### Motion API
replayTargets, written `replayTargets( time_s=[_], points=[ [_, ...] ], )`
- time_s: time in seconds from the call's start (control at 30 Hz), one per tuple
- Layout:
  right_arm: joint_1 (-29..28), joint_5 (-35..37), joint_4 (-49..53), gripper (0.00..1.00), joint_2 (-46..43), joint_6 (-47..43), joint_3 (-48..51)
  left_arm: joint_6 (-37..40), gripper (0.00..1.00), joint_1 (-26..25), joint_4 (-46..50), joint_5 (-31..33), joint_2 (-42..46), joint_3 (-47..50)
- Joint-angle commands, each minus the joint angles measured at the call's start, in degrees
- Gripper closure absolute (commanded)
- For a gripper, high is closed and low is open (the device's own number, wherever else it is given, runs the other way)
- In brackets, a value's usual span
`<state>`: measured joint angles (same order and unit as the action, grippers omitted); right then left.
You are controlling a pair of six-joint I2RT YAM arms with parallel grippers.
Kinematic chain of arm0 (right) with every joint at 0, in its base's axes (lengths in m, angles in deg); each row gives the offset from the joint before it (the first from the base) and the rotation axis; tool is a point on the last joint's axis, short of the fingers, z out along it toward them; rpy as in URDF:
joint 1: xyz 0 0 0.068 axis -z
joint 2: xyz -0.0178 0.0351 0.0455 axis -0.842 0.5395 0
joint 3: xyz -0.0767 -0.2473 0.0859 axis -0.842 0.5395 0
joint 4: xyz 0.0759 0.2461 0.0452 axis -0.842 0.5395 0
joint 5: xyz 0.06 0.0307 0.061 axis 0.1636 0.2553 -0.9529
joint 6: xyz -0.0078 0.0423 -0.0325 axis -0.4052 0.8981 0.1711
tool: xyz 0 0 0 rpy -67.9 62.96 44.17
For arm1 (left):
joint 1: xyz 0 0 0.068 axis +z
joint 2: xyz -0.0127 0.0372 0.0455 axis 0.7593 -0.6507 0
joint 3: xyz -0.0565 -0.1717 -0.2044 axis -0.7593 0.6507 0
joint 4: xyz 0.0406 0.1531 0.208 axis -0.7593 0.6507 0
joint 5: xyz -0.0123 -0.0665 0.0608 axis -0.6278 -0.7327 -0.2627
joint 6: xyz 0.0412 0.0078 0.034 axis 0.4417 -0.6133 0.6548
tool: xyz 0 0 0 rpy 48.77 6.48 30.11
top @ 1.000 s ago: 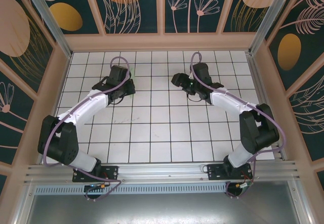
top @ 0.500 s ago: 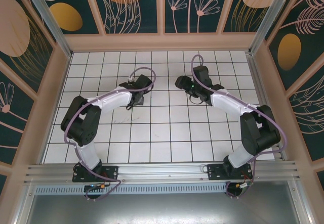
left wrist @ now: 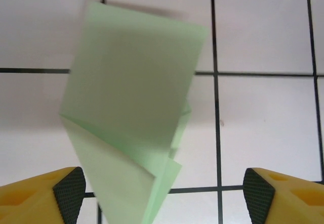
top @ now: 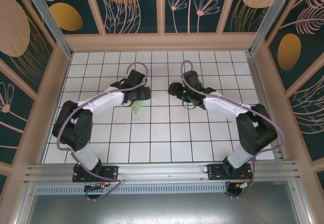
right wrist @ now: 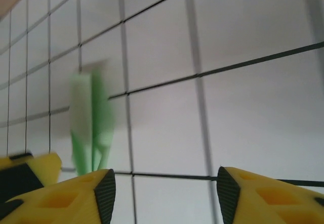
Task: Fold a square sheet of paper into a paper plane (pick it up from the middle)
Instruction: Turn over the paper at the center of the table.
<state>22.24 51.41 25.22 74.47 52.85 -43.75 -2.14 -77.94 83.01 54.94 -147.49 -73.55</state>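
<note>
The folded mint-green paper is left of centre of the worktop, just near of the left end effector, whose fingers are spread and pinch nothing. The right end effector, also spread, is well right of the paper. The worktop has white tiles with black grid lines. Tan-framed walls carry dark floral panels.
</note>
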Motion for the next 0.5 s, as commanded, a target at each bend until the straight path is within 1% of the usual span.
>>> replayTargets(
  time_s=[0.0, 0.1, 0.23, 0.37, 0.47],
  points=[
    [-5.2, -1.8, -3.3, 0.50, 6.3, -0.1, -5.6, -4.1, 0.12, 4.6, -5.3, -5.9, 4.3, 4.7],
    [-9.2, -3.9, -3.5, 0.61, 13.0, 0.4, -12.0, -6.4, 0.10, 8.5, -8.1, -9.3, 6.8, 8.5],
    [-13.3, -7.8, -3.1, 0.71, 22.0, 1.5, -21.2, -9.5, 0.05, 13.3, -10.5, -10.1, 9.3, 14.5],
    [-15.6, -9.0, 0.0, 0.77, 29.5, 1.9, -30.1, -12.9, 0.02, 18.2, -13.2, -11.7, 11.6, 18.9],
    [-16.0, -9.7, 2.7, 0.78, 34.3, 2.2, -35.3, -14.2, 0.02, 20.4, -14.4, -12.4, 12.8, 20.9]
  ],
)
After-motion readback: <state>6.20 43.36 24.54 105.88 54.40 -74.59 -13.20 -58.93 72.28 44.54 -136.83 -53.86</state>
